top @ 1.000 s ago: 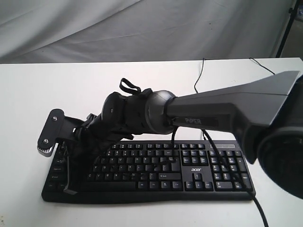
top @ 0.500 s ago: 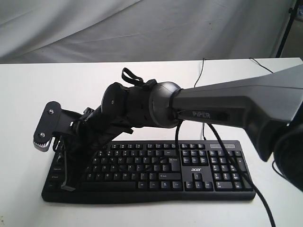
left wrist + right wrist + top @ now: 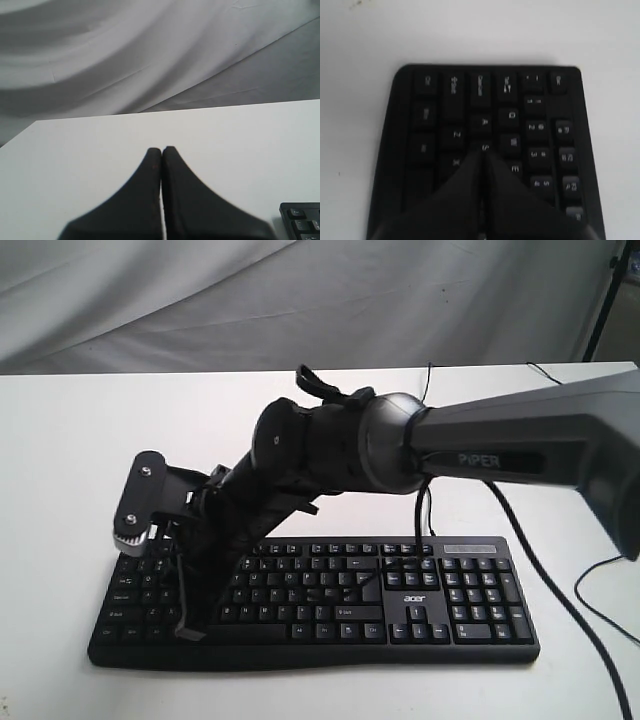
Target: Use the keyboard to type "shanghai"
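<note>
The black keyboard (image 3: 415, 597) with its white acer logo lies along the near side of the white table (image 3: 80, 440). Its thin cable (image 3: 421, 400) runs off the back. My right arm reaches across the middle, and the right gripper (image 3: 189, 631) points down onto the keyboard's left letter keys. In the right wrist view the right gripper (image 3: 483, 153) is shut and empty, its tips at the S key (image 3: 485, 147) of the keyboard (image 3: 387, 150). My left gripper (image 3: 161, 149) is shut and empty above bare table. One keyboard (image 3: 300, 220) corner shows beside it.
A grey cloth backdrop (image 3: 300, 300) hangs behind the table. A black stand leg (image 3: 605, 300) rises at the back right. A second black cable (image 3: 590, 590) loops across the table to the right of the keyboard.
My right arm has swung to the right along the keyboard's left end, carrying the shut gripper from the outermost keys toward the letter keys. The keyboard has not moved.
</note>
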You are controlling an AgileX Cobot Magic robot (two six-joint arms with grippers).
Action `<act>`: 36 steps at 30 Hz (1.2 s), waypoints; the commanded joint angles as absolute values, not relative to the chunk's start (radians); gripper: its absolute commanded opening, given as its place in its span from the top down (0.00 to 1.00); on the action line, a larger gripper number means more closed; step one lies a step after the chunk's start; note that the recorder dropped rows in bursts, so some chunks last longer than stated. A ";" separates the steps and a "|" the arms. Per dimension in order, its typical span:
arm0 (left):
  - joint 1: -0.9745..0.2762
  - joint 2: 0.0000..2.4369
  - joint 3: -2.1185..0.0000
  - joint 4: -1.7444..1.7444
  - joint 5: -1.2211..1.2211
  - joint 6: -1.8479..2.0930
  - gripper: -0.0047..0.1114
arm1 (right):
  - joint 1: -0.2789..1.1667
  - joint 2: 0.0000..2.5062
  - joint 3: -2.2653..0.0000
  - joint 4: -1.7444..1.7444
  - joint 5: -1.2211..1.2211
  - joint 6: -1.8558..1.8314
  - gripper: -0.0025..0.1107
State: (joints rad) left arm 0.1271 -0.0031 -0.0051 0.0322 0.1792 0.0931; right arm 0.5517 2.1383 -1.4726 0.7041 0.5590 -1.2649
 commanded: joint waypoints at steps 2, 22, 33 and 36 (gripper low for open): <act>0.123 0.000 0.000 0.032 0.174 0.090 0.95 | 0.529 2.073 -1.381 0.698 0.516 -1.310 0.98; 0.123 0.000 0.000 0.032 0.174 0.090 0.95 | 0.474 1.974 -1.165 0.952 0.491 -1.527 0.98; 0.123 0.000 0.000 0.032 0.174 0.090 0.95 | 0.474 1.974 -1.165 0.964 0.475 -1.537 0.98; 0.123 0.000 0.000 0.032 0.174 0.090 0.95 | 0.474 1.980 -1.165 0.967 0.475 -1.539 0.98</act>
State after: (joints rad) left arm 0.1271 -0.0031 -0.0051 0.0322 0.1792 0.0931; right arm 0.4779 1.9842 -1.1705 0.9506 0.4828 -1.5273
